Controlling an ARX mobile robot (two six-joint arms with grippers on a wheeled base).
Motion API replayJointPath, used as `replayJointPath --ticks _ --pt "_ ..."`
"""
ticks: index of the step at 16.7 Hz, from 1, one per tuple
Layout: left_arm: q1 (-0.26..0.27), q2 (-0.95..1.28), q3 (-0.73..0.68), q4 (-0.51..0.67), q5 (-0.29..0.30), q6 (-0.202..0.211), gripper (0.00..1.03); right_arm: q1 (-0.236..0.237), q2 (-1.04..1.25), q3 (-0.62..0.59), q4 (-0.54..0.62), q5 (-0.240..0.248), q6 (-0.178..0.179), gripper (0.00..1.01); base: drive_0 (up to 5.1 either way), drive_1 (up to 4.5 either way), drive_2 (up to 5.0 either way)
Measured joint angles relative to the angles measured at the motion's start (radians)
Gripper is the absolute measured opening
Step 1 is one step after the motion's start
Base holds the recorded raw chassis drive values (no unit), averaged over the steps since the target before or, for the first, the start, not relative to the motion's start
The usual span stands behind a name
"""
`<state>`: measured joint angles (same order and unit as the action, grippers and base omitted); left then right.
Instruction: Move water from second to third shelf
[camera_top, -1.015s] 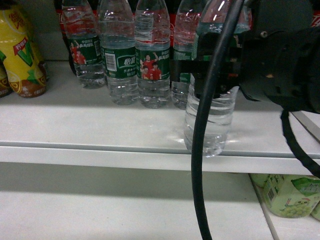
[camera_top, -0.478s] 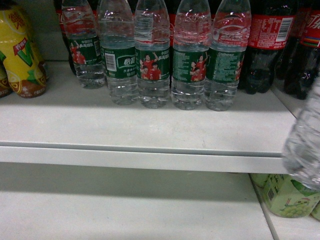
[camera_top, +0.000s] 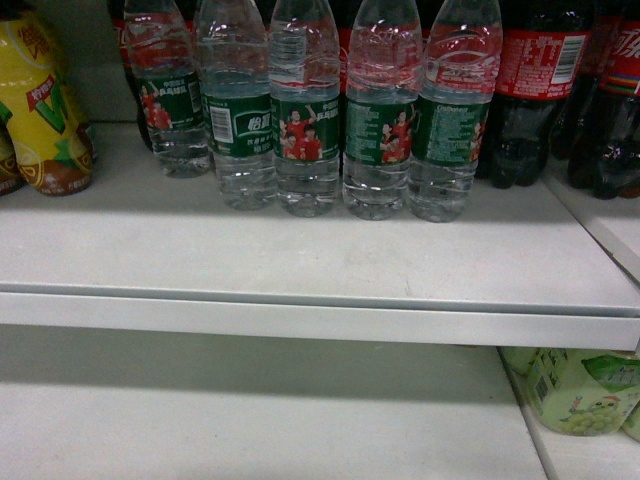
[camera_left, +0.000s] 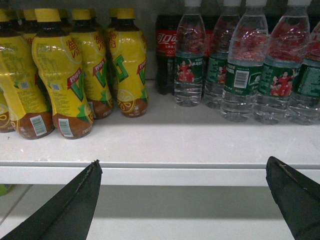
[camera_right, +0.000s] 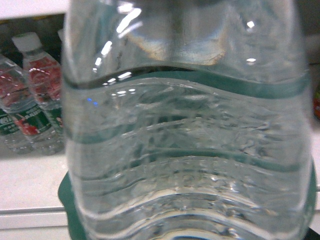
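Water bottle (camera_right: 185, 145) filling the right wrist view, off the shelf (camera_top: 300, 260).
Five matching bottles (camera_top: 305, 110) are standing in a row along the shelf's back edge, cola bottles (camera_top: 535, 90) beside them. Whether the right pincer is clamping the bottle I cannot tell. The left pincer (camera_left: 185, 200) is hanging apart below the shelf's front edge.

Clear glossy ribbed plastic of the water bottle (camera_right: 185, 150), smooth matt white shelf (camera_top: 300, 255)
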<state>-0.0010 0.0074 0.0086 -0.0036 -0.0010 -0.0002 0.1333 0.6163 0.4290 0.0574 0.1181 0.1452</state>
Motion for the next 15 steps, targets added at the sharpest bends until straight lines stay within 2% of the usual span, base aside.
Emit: replayJointPath --ticks 2,5,7,11,15 --pt "0.000 0.000 0.000 0.000 0.000 0.000 0.98 -0.027 -0.019 0.000 -0.037 0.008 0.010 0.43 0.0 0.00 0.0" --pt "0.000 0.000 0.000 0.000 0.000 0.000 0.98 -0.078 -0.057 0.000 -0.066 -0.011 0.021 0.43 0.0 0.00 0.0" --pt "0.000 0.000 0.000 0.000 0.000 0.000 0.98 -0.097 -0.064 -0.002 -0.081 -0.021 0.026 0.43 0.0 0.00 0.0" --pt "0.000 0.000 0.000 0.000 0.000 0.000 0.98 -0.108 -0.070 -0.006 -0.111 -0.051 0.043 0.43 0.0 0.00 0.0" --pt "0.000 0.000 0.000 0.000 0.000 0.000 0.98 -0.109 -0.071 -0.006 -0.114 -0.045 0.045 0.43 0.0 0.00 0.0"
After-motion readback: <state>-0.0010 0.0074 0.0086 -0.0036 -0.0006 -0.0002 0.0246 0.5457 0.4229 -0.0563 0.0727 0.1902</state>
